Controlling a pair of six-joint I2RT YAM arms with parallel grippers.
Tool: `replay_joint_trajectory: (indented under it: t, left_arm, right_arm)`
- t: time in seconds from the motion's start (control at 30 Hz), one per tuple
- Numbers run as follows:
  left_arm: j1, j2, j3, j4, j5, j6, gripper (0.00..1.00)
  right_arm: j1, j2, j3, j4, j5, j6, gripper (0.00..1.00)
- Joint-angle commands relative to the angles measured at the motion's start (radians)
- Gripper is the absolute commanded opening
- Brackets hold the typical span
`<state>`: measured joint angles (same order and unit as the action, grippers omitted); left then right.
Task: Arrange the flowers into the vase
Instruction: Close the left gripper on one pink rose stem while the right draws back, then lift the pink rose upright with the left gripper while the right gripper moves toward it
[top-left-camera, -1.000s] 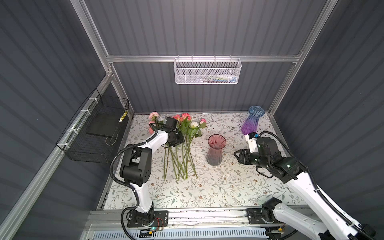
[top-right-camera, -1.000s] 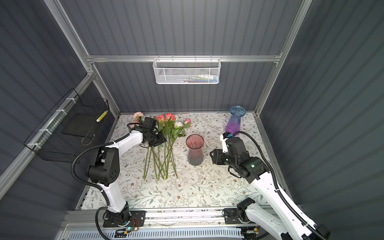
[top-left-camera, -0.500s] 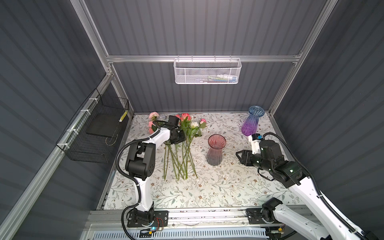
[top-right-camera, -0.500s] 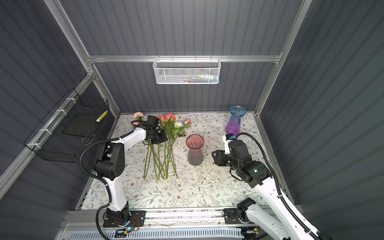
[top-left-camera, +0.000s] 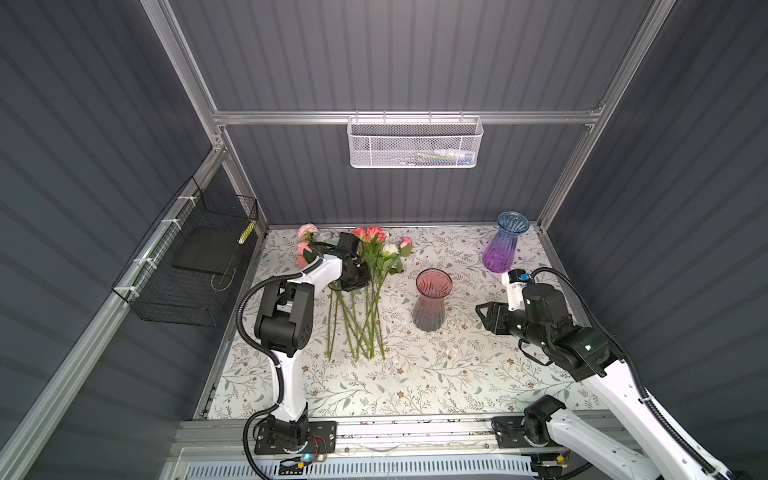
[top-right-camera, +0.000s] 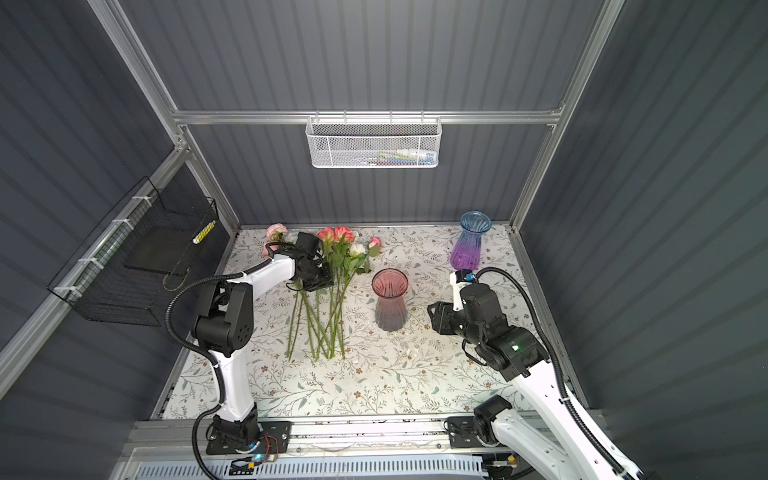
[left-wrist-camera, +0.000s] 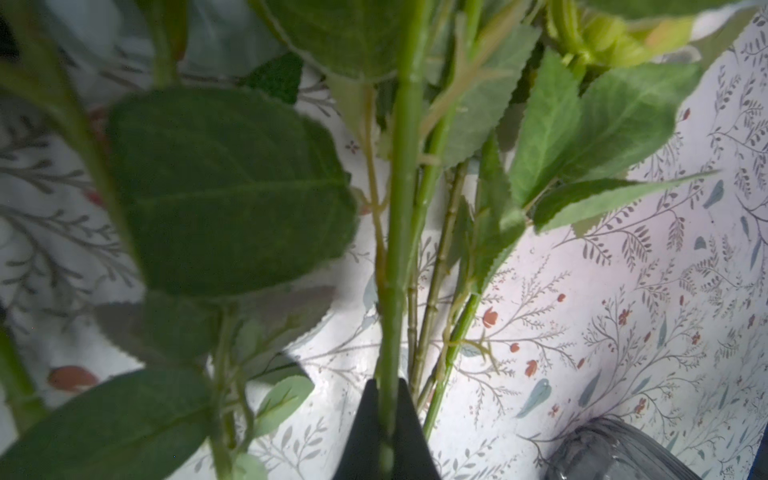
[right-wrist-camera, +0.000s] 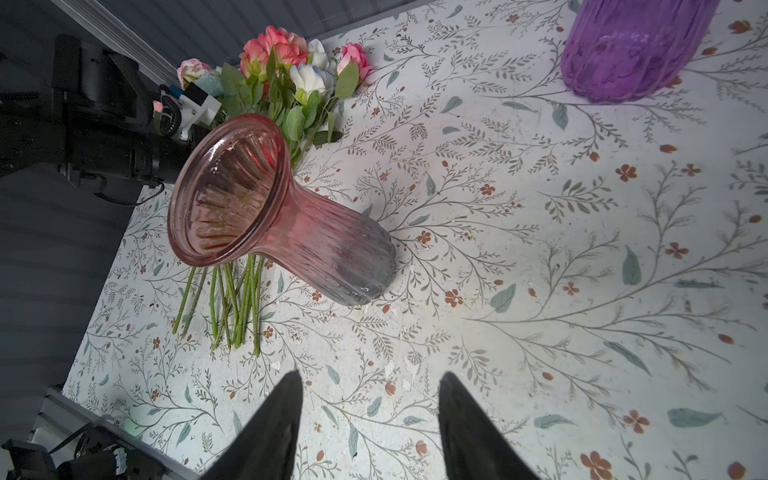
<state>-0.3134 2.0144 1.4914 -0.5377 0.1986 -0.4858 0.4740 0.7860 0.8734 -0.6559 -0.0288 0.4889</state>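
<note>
- At the back-left of the table (top-left-camera: 415, 374), the flowers (top-left-camera: 368, 286) lie in 1 loose bundle, with the blooms toward the rear wall and the cut ends toward me.
- The left gripper (left-wrist-camera: 386, 384) sits over the leafy upper part of the bundle. Its fingers pinch 1 green stem (left-wrist-camera: 401, 199), which runs straight out from between the tips.
- The pink vase (top-left-camera: 431, 305) stands upright just right of the bundle and looks empty. The left arm is the nearer one to the flowers.
- The stems' long axis lies flat on the table, so I judge the lift must swing the cut end down toward the vase mouth.
- The right gripper (right-wrist-camera: 370, 378) hangs spread and empty on the pink vase's right side.
- The purple vase (top-left-camera: 503, 249) stands well apart, back-right.
</note>
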Motion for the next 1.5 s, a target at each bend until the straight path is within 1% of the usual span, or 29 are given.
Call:
replay_joint_trajectory:
  t: [0.0, 0.23, 0.33, 0.4, 0.47, 0.67, 0.77, 0.8, 0.83, 0.9, 0.93, 1.03, 1.17, 1.3, 1.37, 1.47]
  left_arm:
    - [0.004, -0.101, 0.035, -0.046, 0.012, 0.022, 0.01]
    - [0.005, -0.235, 0.017, -0.083, 0.003, 0.036, 0.0]
    - [0.005, -0.317, -0.004, -0.08, 0.004, 0.052, 0.0]
    - [0.004, -0.392, -0.035, -0.046, 0.023, 0.073, 0.0]
    - [0.004, -0.502, -0.118, 0.034, 0.064, 0.086, 0.0]
    - [0.004, -0.831, -0.377, 0.315, 0.069, 0.055, 0.0]
    - [0.004, -0.954, -0.466, 0.467, 0.121, 0.035, 0.0]
    - [0.004, -0.982, -0.477, 0.5, 0.124, 0.025, 0.0]
    - [0.004, -1.01, -0.477, 0.525, 0.165, 0.018, 0.0]
    - [0.004, -1.045, -0.462, 0.54, 0.19, -0.011, 0.0]
    - [0.004, -1.057, -0.459, 0.557, 0.212, -0.032, 0.0]
    - [0.002, -1.071, -0.448, 0.581, 0.261, -0.087, 0.0]
    - [0.0, -1.066, -0.434, 0.546, 0.282, -0.135, 0.0]
    - [-0.001, -1.074, -0.462, 0.543, 0.271, -0.166, 0.0]
    - [-0.001, -1.079, -0.477, 0.55, 0.27, -0.174, 0.0]
    - [0.0, -1.079, -0.476, 0.531, 0.26, -0.174, 0.0]
  right_arm:
    - [-0.002, -0.004, 0.008, -0.005, 0.003, -0.006, 0.55]
    - [-0.002, 0.02, 0.033, 0.015, -0.042, 0.009, 0.54]
    - [-0.002, 0.021, 0.038, 0.028, -0.068, 0.015, 0.54]
    - [-0.002, 0.017, 0.039, 0.038, -0.08, 0.019, 0.54]
    - [-0.001, 0.015, 0.044, 0.054, -0.11, 0.014, 0.54]
    - [0.01, 0.048, 0.097, 0.152, -0.236, 0.035, 0.54]
    - [0.044, 0.09, 0.155, 0.171, -0.211, 0.031, 0.53]
    - [0.058, 0.106, 0.177, 0.174, -0.201, 0.027, 0.54]
    - [0.08, 0.127, 0.208, 0.177, -0.197, 0.022, 0.56]
    - [0.133, 0.181, 0.291, 0.175, -0.18, 0.013, 0.57]
    - [0.176, 0.212, 0.338, 0.177, -0.159, -0.001, 0.58]
    - [0.3, 0.32, 0.459, 0.177, -0.065, -0.07, 0.59]
    - [0.412, 0.508, 0.613, 0.131, -0.015, -0.171, 0.59]
    - [0.497, 0.652, 0.74, 0.092, 0.04, -0.256, 0.59]
    - [0.519, 0.706, 0.786, 0.085, 0.04, -0.283, 0.59]
    - [0.539, 0.759, 0.827, 0.08, 0.048, -0.303, 0.55]
